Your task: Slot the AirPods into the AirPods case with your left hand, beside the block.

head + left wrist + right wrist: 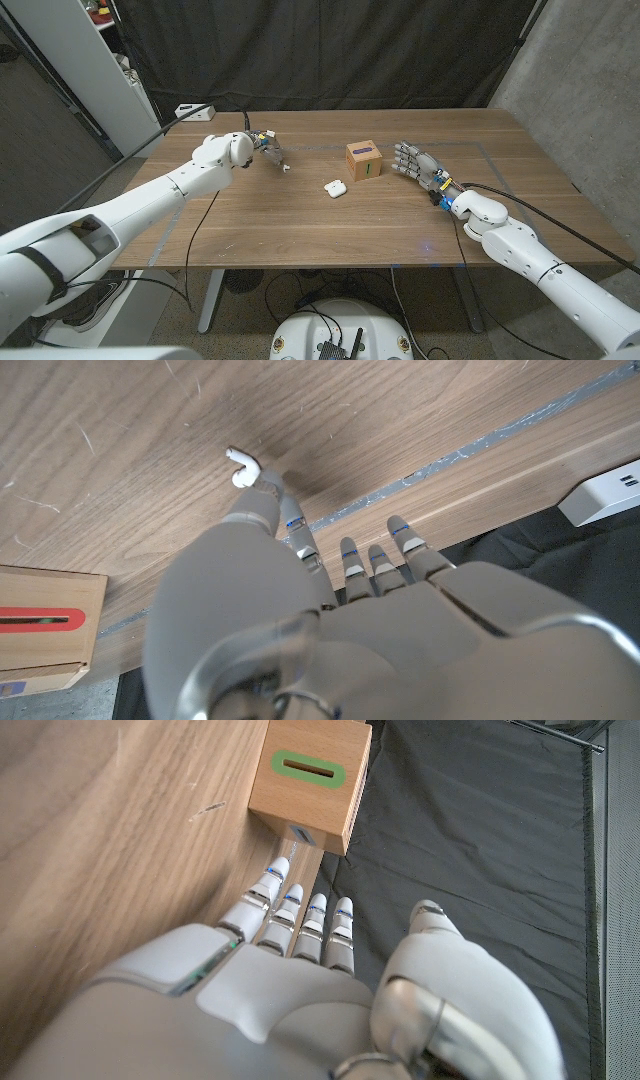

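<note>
**Q:** Where is the earbud?

**A:** A white AirPod sits at the tip of the left hand, a fingertip touching it just above the wooden table. Whether it is pinched or only touched, the pictures leave unclear.

**Q:** And the case?

**A:** The white AirPods case lies on the table, near the wooden block with its green slot marking, well apart from the left hand.

**Q:** The other arm?

**A:** The right hand waits just beside the block, fingers straight and together, holding nothing. A white power strip lies at the table's far edge.
</note>
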